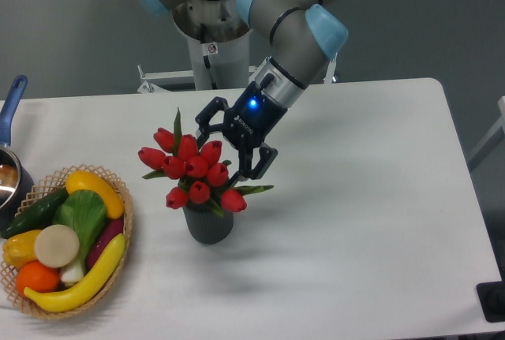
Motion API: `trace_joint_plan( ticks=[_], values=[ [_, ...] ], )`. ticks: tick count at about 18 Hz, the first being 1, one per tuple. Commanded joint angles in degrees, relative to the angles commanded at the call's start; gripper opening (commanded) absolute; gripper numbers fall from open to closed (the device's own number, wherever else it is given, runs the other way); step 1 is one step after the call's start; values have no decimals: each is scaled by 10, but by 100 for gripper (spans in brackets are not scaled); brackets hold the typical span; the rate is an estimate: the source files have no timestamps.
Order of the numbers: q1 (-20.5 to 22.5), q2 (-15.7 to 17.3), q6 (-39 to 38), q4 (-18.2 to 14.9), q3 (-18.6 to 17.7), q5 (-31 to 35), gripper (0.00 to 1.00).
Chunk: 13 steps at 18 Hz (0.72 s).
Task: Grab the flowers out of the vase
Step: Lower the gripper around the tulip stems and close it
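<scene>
1. Fixed camera, risks. The gripper (230,144) comes in from the upper right at a slant, its fingers spread wide and holding nothing. Should it close up among the heads rather than lower on the stems, it would likely crush or shed the red buds, or catch only a few, so the bunch slips free on the lift.

2. The vase (208,222) is small and narrow, and the flowers (193,168) spread wider than its mouth. A sideways push from the slanted fingers could tip it. If the stems sit tight, an upward pull may drag the vase along.

3. The basket (124,222) of fruit and vegetables lies at the lower left, well apart from the vase, so I judge it at little risk. Still, a toppled vase could roll that way.

4. Fixed camera, position. The flowers stand in the vase just left of frame centre, the vase upright on the table (371,198). The gripper sits at the bunch's upper right edge. One finger appears just above the top buds, the other beside the right-hand buds. Whether either touches a bud cannot be told.
</scene>
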Motion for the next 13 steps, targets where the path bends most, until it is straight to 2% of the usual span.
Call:
trace_joint_plan(
  ticks=[6,7,9,13],
  values=[
    [-2,-4,-9,4,4,3,100],
    [-3,-4,-9,4,4,4,96],
    [-4,-4,-10,4,4,4,79],
    [-4,-4,-13,7,5,4,54]
  ],
)
